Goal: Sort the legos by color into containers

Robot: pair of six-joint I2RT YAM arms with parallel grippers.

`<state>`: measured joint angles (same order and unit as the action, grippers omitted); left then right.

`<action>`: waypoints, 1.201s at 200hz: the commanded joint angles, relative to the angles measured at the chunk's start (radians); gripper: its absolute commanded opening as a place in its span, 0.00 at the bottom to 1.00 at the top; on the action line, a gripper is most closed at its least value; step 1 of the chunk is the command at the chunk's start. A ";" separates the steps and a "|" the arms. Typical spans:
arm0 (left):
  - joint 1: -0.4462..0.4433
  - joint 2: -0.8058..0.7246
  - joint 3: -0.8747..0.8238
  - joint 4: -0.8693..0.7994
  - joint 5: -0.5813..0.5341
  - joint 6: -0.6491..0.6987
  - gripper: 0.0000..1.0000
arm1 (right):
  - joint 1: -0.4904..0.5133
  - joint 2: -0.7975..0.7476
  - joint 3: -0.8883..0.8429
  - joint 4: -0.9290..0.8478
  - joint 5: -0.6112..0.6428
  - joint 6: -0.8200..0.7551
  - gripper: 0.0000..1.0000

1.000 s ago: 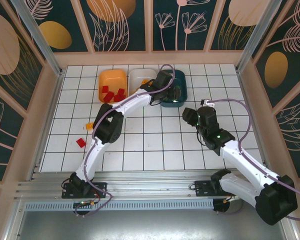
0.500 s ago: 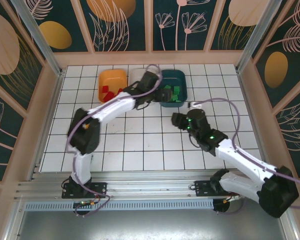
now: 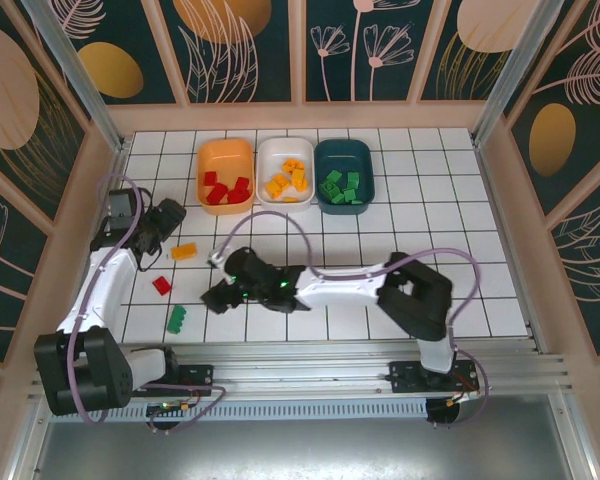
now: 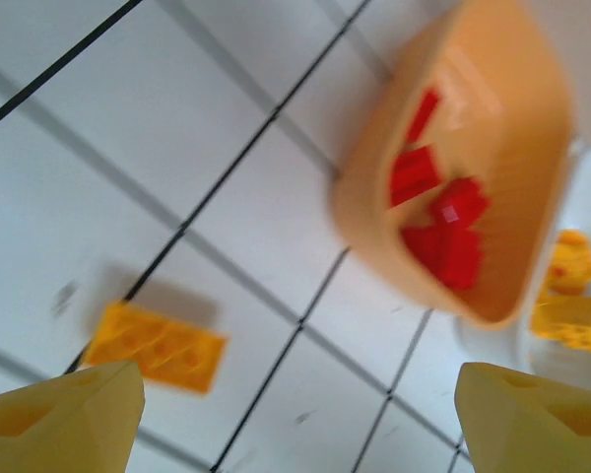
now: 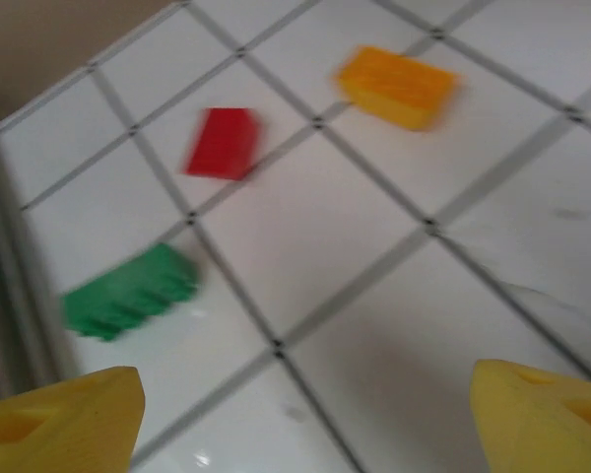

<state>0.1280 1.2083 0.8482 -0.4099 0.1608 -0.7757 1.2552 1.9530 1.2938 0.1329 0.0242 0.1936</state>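
Both arms are now swung over to the tabletop's (image 3: pixel 410 250) left: L tool (image 3: pixel 172 214) open, empty over yellow lego (image 3: pixel 184 251), R tool (image 3: pixel 210 298) open, empty nr red lego (image 3: pixel 161 285) & green lego (image 3: pixel 177 319); risk: arms crowd one patch, could clash or scatter bricks.

Top view bright, even, sharp. Both wrist views motion-blurred: green plastic brick (image 5: pixel 128 293) smeared, orange plastic tray (image 4: pixel 473 148) soft-edged, faint glare on white tiled table (image 5: pixel 374 246).
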 commanded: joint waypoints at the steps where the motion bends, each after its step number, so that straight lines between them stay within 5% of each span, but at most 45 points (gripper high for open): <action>1: 0.082 -0.021 -0.001 -0.067 0.103 0.007 0.82 | 0.039 0.107 0.143 0.021 -0.126 -0.120 0.90; 50: 0.158 -0.022 0.051 -0.097 0.116 0.046 0.82 | 0.078 0.296 0.345 -0.028 -0.190 -0.191 0.99; 116: 0.183 -0.041 0.043 -0.087 0.170 0.068 0.83 | 0.110 0.440 0.477 -0.094 -0.084 -0.236 0.99; 240: 0.184 -0.031 0.037 -0.050 0.212 0.076 0.83 | 0.102 0.410 0.392 -0.005 0.034 -0.211 0.59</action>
<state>0.3031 1.1824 0.8715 -0.4744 0.3595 -0.7254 1.3640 2.3928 1.7302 0.0628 0.0174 -0.0319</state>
